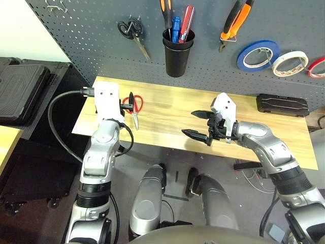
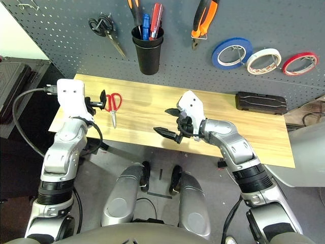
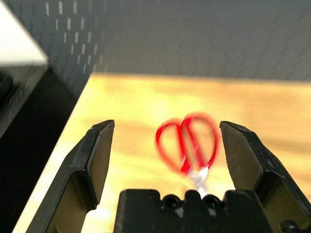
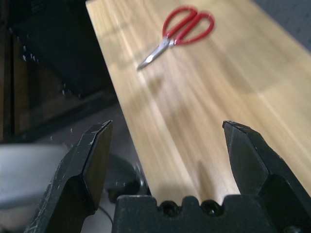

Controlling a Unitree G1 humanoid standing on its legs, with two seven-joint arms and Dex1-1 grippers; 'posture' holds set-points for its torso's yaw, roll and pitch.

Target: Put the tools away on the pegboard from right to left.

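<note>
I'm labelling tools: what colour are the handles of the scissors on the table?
Red, clearest in the right wrist view.

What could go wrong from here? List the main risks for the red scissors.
The left pincer is open around the line to the red-handled scissors, which lie flat on the table; its fingers might push them or scrape the wood rather than grip.
The black-handled scissors hang on the pegboard near the black cup, so a careless lift there could knock either.
</note>
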